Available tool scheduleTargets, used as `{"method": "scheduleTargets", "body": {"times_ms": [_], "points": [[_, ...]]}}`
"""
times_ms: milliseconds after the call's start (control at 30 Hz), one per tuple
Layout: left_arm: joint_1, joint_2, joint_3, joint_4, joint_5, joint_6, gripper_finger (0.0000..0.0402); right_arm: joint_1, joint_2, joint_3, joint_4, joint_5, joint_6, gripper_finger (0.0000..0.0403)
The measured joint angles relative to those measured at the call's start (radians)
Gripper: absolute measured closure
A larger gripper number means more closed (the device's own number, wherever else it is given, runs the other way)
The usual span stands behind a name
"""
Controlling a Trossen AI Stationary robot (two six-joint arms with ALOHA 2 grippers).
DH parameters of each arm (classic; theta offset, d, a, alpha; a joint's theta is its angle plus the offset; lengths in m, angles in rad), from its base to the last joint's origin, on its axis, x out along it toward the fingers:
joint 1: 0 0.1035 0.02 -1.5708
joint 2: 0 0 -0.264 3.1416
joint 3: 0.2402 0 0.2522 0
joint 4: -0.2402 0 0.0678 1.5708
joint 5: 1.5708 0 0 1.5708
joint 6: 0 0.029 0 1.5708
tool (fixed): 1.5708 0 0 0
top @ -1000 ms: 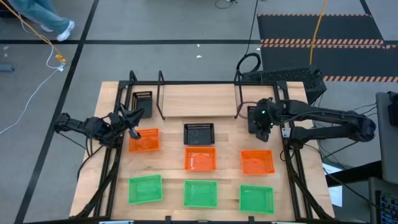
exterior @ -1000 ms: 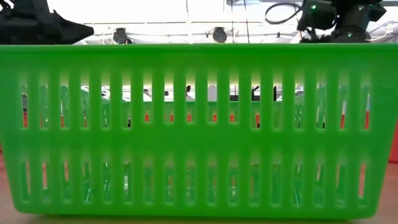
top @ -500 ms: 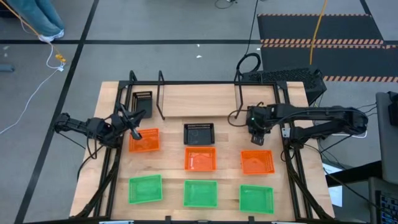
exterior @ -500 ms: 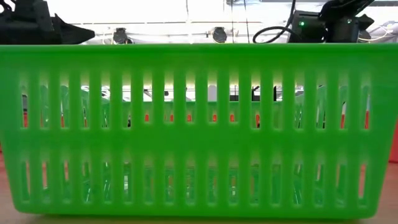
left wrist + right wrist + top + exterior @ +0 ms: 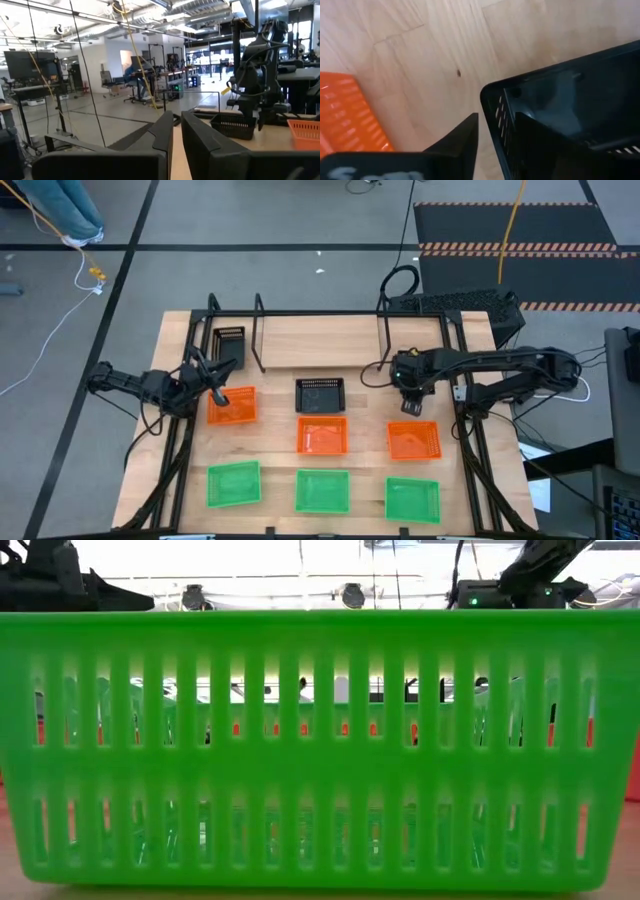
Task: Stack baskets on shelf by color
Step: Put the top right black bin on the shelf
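The high view shows three green baskets (image 5: 322,490) in the near row and three orange baskets (image 5: 322,435) behind them. One black basket (image 5: 320,394) rests flat on the table. Another black basket (image 5: 229,345) sits at the left end of the shelf (image 5: 258,330). My right gripper (image 5: 495,142) hangs right of centre above the table, closing on the third black basket (image 5: 560,100), which the arm mostly hides from above. My left gripper (image 5: 176,132) waits at the left orange basket's far corner, its fingers a narrow gap apart, holding nothing. My right gripper straddles a side wall of the black basket close to a corner (image 5: 492,107). One finger (image 5: 540,145) is inside the basket and the other outside. The fingers come from above, pointing down. The basket rests on the wooden top.
The black table frame (image 5: 470,420) runs along both sides under the arms. The shelf's upright bars (image 5: 383,330) stand at the far side. A green basket (image 5: 320,740) fills the low view. Bare wood lies between the shelf and the middle black basket.
My right gripper has come down to the black basket and is closing on it. The left arm has kept still.
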Motion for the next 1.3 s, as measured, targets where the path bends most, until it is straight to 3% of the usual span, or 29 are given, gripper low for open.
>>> {"method": "scheduleTargets", "body": {"times_ms": [200, 300, 367, 567, 733, 800, 933, 1067, 1167, 1300], "points": [[0.0, 0.0, 0.0, -0.01, 0.0, -0.024, 0.036, 0.0, 0.012, 0.0, 0.0, 0.0, -0.003, 0.038], [0.0, 0.0, 0.0, -0.01, 0.0, -0.026, 0.036, -0.008, -0.004, 0.017, -0.048, 0.035, 0.055, 0.0393], [0.0, 0.0, 0.0, -0.007, 0.0, -0.026, 0.036, -0.027, -0.006, 0.065, -0.138, 0.13, 0.096, 0.0394], [0.001, 0.0, 0.0, 0.039, -0.017, -0.01, 0.036, -0.094, -0.01, 0.317, -0.397, 0.576, 0.143, 0.0398], [0.019, 0.0, 0.0, 0.048, -0.018, 0.039, 0.036, -0.117, -0.01, 0.561, -0.331, 0.738, -0.068, 0.0399], [0.035, 0.0, 0.0, 0.049, -0.018, 0.05, 0.036, -0.123, -0.011, 0.62, -0.182, 0.727, -0.221, 0.04], [0.071, 0.0, 0.0, 0.048, -0.018, 0.052, 0.036, -0.121, 0.007, 0.639, 0.189, 0.587, -0.469, 0.04], [0.104, 0.0, 0.0, 0.048, -0.018, 0.052, 0.036, -0.108, 0.103, 0.639, 0.413, 0.423, -0.55, 0.0401], [0.124, 0.0, 0.0, 0.048, -0.018, 0.051, 0.036, -0.094, 0.209, 0.639, 0.452, 0.389, -0.591, 0.0401], [0.145, 0.0, 0.0, 0.048, -0.017, 0.045, 0.036, -0.086, 0.346, 0.638, 0.366, 0.389, -0.588, 0.0402]]}}
